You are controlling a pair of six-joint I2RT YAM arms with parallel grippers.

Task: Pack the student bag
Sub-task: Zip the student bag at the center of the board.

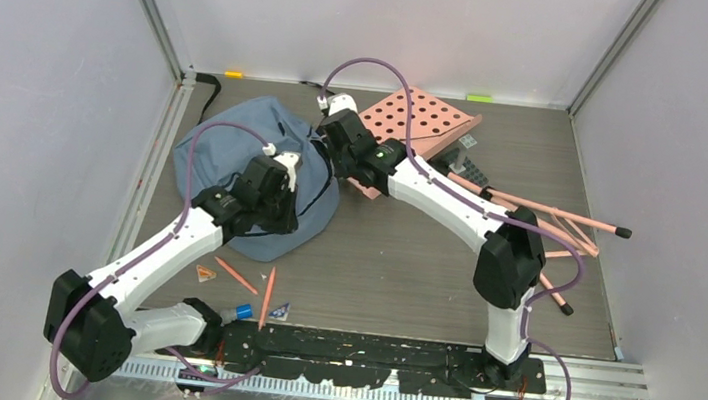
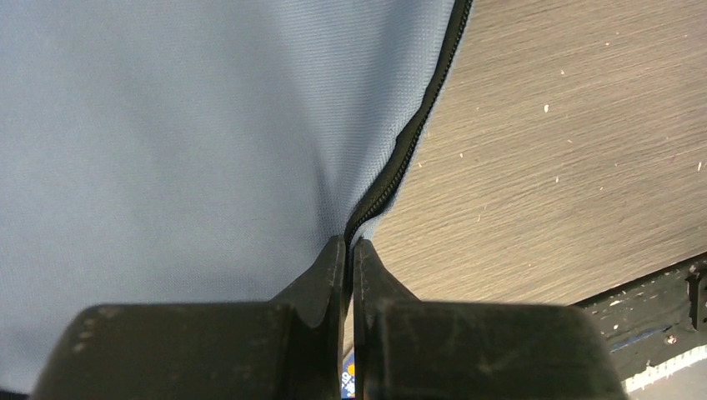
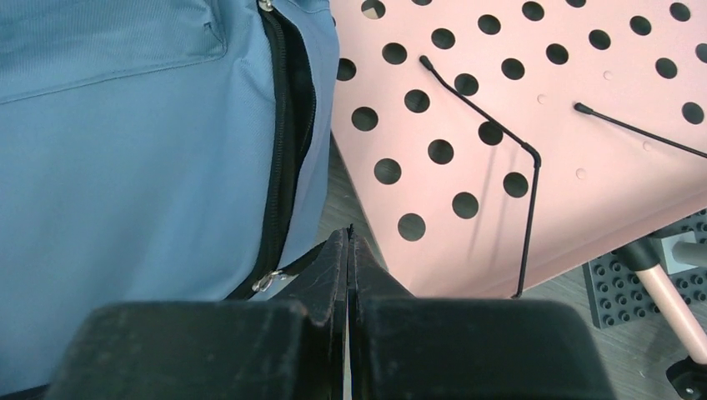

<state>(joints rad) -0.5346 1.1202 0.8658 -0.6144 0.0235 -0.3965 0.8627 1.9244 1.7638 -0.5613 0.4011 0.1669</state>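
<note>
Slip risk on the student bag
The left end effector clamps its zipper edge at the very tips; a tug could free it. The right end effector is closed just beside it.

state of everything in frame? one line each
student bag, lying flat; zipper gaping open.
left gripper, shut, pinching the bag's zipper edge.
right gripper, shut beside the zipper; gripping its pull cord.
pink board, tilted, beside the bag.
pencils, lying loose.
</note>
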